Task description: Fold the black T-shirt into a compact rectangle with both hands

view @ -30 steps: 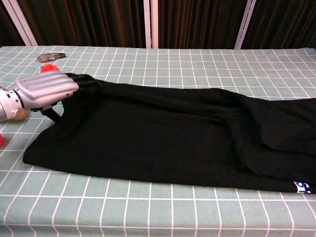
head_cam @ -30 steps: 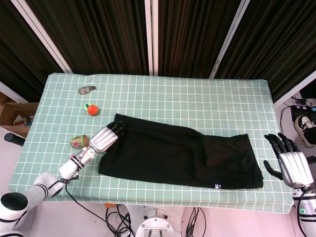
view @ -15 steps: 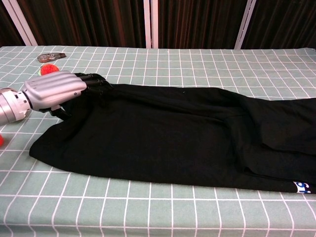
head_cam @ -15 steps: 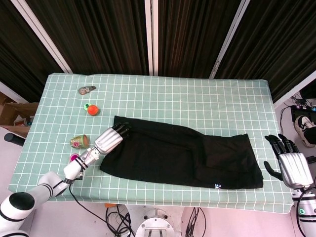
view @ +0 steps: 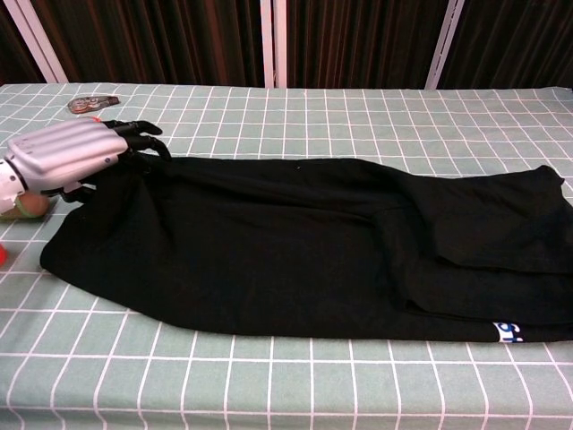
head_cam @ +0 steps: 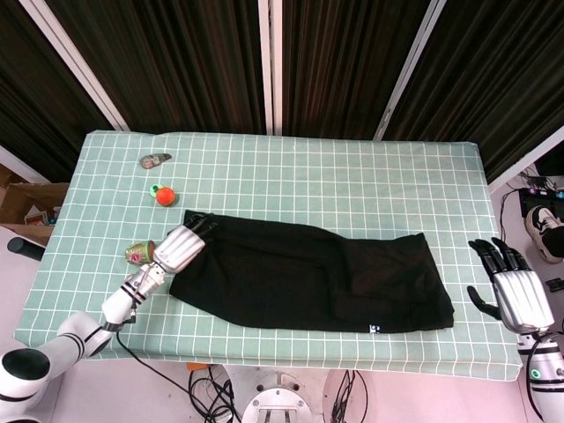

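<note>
The black T-shirt point(head_cam: 308, 275) point(view: 313, 246) lies as a long folded strip across the front half of the green checked table point(head_cam: 352, 185). My left hand point(head_cam: 179, 246) point(view: 67, 152) grips the strip's far left corner, fingers curled into the cloth. The strip's right end, with a small blue-and-white label point(view: 510, 332), lies flat near the table's right side. My right hand point(head_cam: 514, 293) hangs off the table's right edge, fingers spread and holding nothing, apart from the shirt. It does not show in the chest view.
Left of the shirt sit an orange ball point(head_cam: 164, 196), a small green cup on its side point(head_cam: 138, 253) and a grey flat object point(head_cam: 155, 160) near the back left corner. Dark curtains stand behind the table.
My left hand has dragged the shirt to the left by its corner; the whole strip, right end included, has slid left. The right hand has barely moved.
</note>
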